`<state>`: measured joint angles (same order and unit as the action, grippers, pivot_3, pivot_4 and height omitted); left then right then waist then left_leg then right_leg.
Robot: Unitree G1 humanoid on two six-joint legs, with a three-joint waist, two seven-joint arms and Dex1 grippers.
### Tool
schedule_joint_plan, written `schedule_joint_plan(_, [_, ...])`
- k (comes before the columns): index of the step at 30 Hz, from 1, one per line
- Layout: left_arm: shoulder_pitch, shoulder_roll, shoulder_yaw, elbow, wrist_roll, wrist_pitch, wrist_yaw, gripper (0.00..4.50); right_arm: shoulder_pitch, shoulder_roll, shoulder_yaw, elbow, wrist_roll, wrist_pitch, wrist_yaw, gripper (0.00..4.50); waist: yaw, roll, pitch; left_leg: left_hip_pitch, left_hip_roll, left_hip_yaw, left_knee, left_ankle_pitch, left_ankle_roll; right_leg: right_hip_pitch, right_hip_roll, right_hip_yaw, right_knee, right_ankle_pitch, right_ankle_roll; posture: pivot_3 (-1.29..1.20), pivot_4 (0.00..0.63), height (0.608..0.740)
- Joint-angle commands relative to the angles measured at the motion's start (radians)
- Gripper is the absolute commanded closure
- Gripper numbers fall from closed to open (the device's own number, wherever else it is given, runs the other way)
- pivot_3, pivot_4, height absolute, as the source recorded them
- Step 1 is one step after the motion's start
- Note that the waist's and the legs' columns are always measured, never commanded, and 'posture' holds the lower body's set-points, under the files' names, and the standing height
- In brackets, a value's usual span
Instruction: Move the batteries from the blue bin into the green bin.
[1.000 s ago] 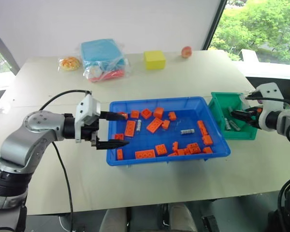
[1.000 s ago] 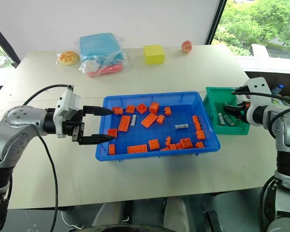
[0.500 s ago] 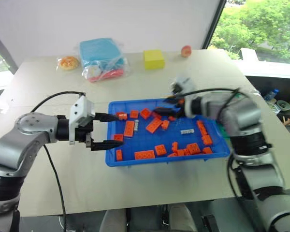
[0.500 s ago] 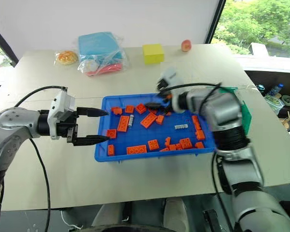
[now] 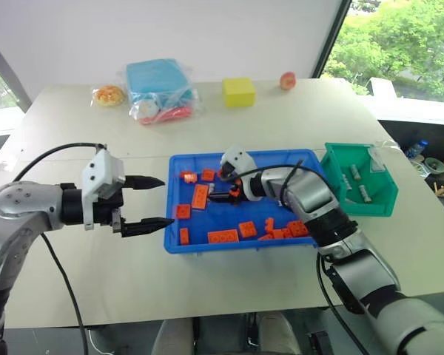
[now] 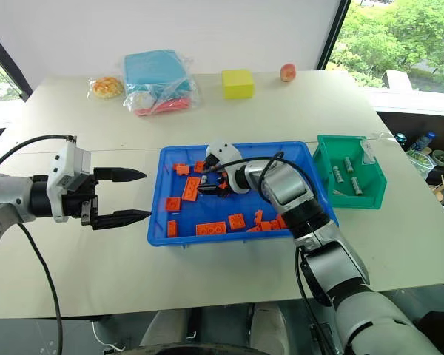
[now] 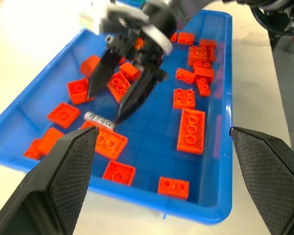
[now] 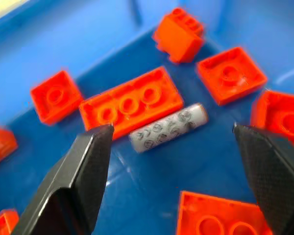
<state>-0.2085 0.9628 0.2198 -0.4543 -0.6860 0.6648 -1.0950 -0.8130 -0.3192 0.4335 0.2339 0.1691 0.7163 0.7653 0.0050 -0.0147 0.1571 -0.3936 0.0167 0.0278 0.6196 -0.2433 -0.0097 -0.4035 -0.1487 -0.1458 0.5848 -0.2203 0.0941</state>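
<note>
A large blue bin [image 5: 179, 248] sits in the middle of the frame on a pale table [image 5: 296, 111], scattered with orange bricks [image 5: 222, 237]. The right gripper [image 7: 108, 105] reaches into the left half of the bin, its two black fingers spread wide and pointing down at a silver battery [image 8: 167, 127] that lies flat on the bin floor, right beside a long three-stud brick [image 8: 132, 104]; the fingers straddle the battery without touching it. In the left wrist view the same battery [image 7: 99, 119] lies just under the tips of the right gripper. The left gripper [image 5: 149, 201] hovers over the table just left of the bin, its fingers spread apart and holding nothing, pointing toward the bin's left wall. At the right of the frame, next to the blue bin, stands the green bin [image 5: 340, 201] with batteries [image 5: 359, 183] already lying inside it. Along the top of the frame on the far side of the table sit a yellow block [image 5: 238, 92], a bagged light-blue packet [image 5: 160, 87], a small wrapped pastry [image 5: 108, 95] and a reddish fruit [image 5: 287, 80].
</note>
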Motion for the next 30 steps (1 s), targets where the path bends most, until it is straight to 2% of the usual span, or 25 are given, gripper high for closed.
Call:
schedule_joint_plan(1, [-0.007,0.016,0.038,-0.028,-0.02,0.003,0.013,0.0,0.0,-0.023,0.027,0.043,-0.071,-0.245,0.065,0.54,0.0,0.0,0.0,0.0,0.0,0.0,0.0,0.0,0.0,0.0,0.0,0.0,0.0,0.0,0.0,0.0,0.15,0.704])
schedule_joint_plan(8, [-0.021,0.018,0.033,-0.025,-0.019,-0.003,0.023,0.0,-0.069,-0.019,0.006,0.296,-0.13,-0.572,0.192,0.54,-0.001,0.0,0.0,0.001,0.0,0.002,0.0,0.0,0.0,0.001,0.0,0.0,0.0,0.0,0.0,0.0,0.15,0.704])
schedule_joint_plan(14, [-0.012,0.023,0.038,-0.026,-0.017,-0.008,0.022,0.0,-0.143,0.036,-0.027,0.506,-0.136,-0.657,0.271,0.54,-0.012,-0.001,0.0,0.002,0.0,0.002,0.0,0.001,-0.001,0.002,0.001,0.0,0.002,0.001,0.0,0.0,0.15,0.704])
schedule_joint_plan(21, [-0.021,0.021,0.032,-0.024,-0.015,-0.011,0.027,0.0,-0.189,0.087,-0.055,0.644,-0.157,-0.636,0.33,0.54,-0.017,-0.001,0.0,0.003,0.0,0.001,0.0,0.001,-0.002,0.007,0.001,0.0,0.005,0.0,0.0,0.0,0.15,0.704])
schedule_joint_plan(30, [-0.039,0.013,0.007,-0.006,-0.002,-0.028,0.024,0.0,-0.171,0.095,-0.03,0.615,-0.209,-0.553,0.425,0.54,-0.018,-0.001,0.0,0.004,0.0,0.0,0.0,0.001,-0.002,0.006,0.0,0.001,0.008,0.0,0.0,0.0,0.15,0.704])
